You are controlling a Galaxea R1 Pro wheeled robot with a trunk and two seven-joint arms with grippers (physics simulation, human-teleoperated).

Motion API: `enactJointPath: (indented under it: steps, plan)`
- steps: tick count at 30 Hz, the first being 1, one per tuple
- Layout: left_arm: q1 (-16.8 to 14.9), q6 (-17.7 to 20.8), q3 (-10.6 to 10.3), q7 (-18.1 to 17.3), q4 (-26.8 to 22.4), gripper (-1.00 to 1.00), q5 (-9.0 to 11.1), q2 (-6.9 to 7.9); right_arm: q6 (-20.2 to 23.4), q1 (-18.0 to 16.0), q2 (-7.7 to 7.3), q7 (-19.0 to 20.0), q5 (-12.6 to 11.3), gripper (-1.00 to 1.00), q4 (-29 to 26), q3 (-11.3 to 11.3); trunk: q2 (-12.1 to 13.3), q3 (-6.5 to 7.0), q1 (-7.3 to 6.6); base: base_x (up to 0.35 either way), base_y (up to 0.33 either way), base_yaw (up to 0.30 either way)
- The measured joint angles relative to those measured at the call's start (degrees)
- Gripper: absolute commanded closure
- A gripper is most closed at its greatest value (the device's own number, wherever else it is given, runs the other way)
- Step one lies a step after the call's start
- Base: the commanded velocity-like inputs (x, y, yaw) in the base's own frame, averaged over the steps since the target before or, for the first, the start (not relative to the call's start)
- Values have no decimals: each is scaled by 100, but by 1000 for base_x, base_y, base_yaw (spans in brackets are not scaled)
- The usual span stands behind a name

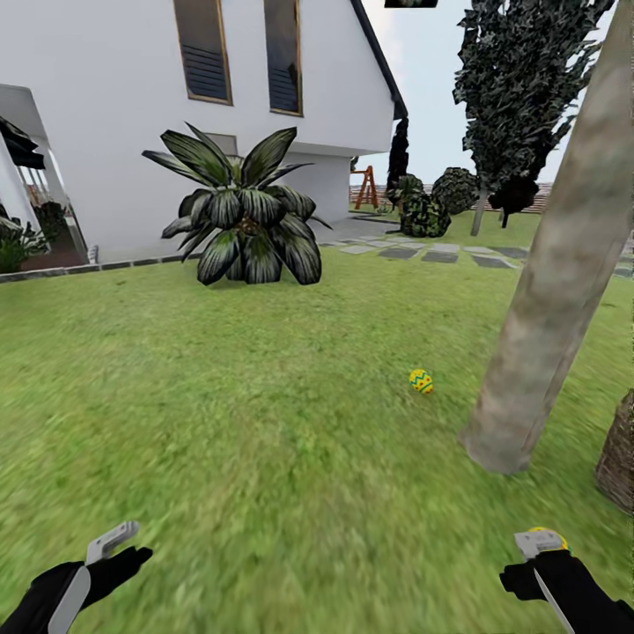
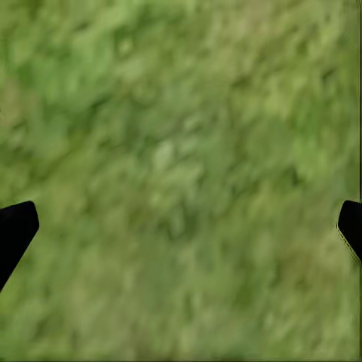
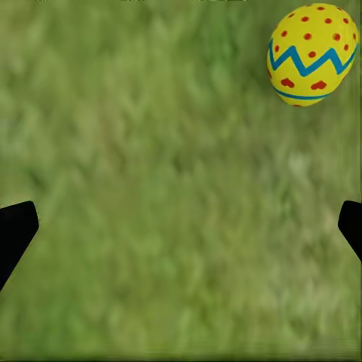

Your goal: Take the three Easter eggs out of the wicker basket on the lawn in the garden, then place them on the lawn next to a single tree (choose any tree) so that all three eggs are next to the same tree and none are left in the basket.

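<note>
Green mottled lawn [image 1: 264, 414] spread across the garden in front of a white house [image 1: 114, 114], with a broad-leaved dark plant [image 1: 242, 216] standing on the grass near the house wall and grey stepping stones [image 1: 423, 254] running along the lawn's far edge toward round bushes [image 1: 423, 211] and a dark narrow tree [image 1: 519, 88]. On the right side of the lawn rose the thick grey-brown trunk of the tree [image 1: 555, 273], leaning in the head view. One Easter egg [image 1: 421, 380], yellow with a blue-green zigzag, lay on the grass near the foot of that trunk, a little apart from it on the side toward the house. At the right edge of the head view, just beside the trunk's base, a slice of the wicker basket [image 1: 618, 458] showed; what it held could not be seen.

Low in the head view, the left tool [image 1: 113, 539] hovered over bare grass, and its wrist view showed both fingertips [image 2: 16, 226] spread wide with nothing between them. The right tool [image 1: 539, 541] likewise stood released, its fingers [image 3: 16, 226] far apart; a second egg [image 3: 313, 54] appeared beyond them against the grass, off to one side and not between the fingers, and a bit of yellow showed at that tool's tip in the head view
</note>
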Motion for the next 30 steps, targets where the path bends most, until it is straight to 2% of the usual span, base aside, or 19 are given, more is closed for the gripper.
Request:
enactJointPath:
  steps: [2, 9, 30]
  plan:
    - [0, 15, 112, 2, 16, -100, 49, -4, 2, 0, 0, 0, -5, -100, -2, -1, 80, 36, -43, -116, -109, -6]
    - [1, 16, 127, 6, 23, -100, 47, -20, 4, -1, 7, -18, 7, -100, -3, 1, 361, 161, -196, -198, -220, 60]
    - [2, 17, 117, 7, 29, -100, 41, -34, -7, -2, 9, -41, 28, -100, -1, 2, 1204, 538, -657, -214, -263, 274]
